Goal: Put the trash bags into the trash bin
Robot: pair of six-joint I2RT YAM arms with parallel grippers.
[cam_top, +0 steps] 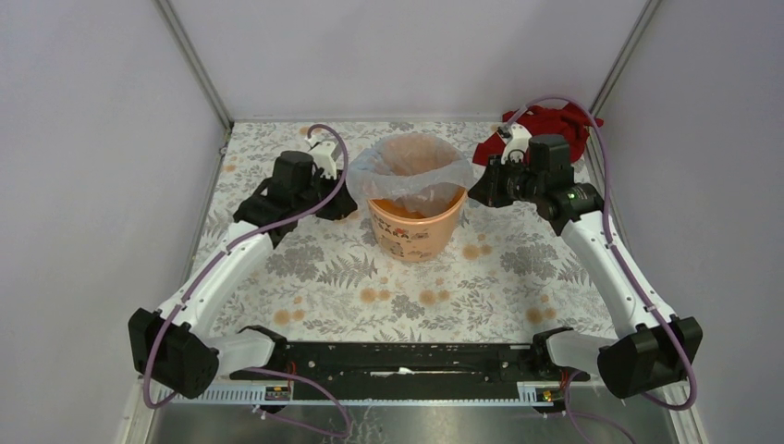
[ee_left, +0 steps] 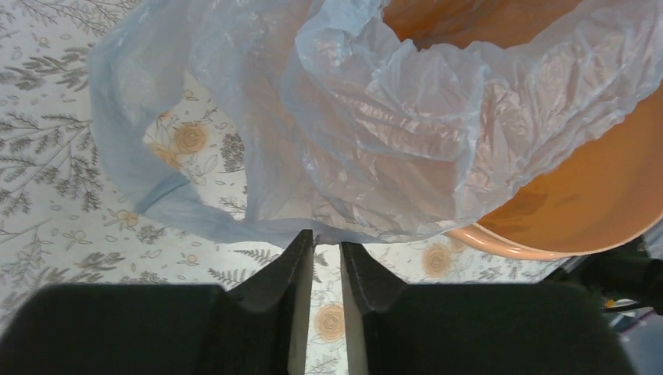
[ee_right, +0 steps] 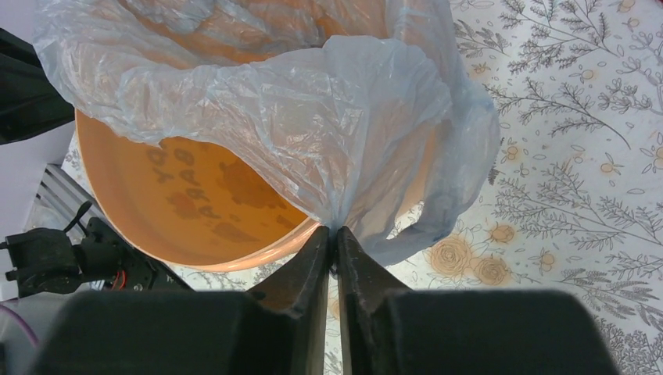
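Note:
The orange bucket (cam_top: 416, 222) stands upright at the table's middle back. The pale blue bag (cam_top: 407, 171) lines it, with its mouth spread over the rim. My left gripper (cam_top: 344, 199) is at the bucket's left side. In the left wrist view its jaws (ee_left: 327, 238) stand a narrow gap apart, with the bag's (ee_left: 375, 133) hanging edge at the tips and the bucket (ee_left: 594, 195) beyond. My right gripper (cam_top: 476, 190) is at the bucket's right side. In the right wrist view it (ee_right: 335, 234) is shut on gathered film of the bag (ee_right: 313, 117), just outside the bucket rim (ee_right: 172, 195).
A dark red cloth (cam_top: 555, 125) lies at the back right corner, behind my right arm. White walls close in the table on three sides. A black rail (cam_top: 407, 356) runs along the near edge between the arm bases.

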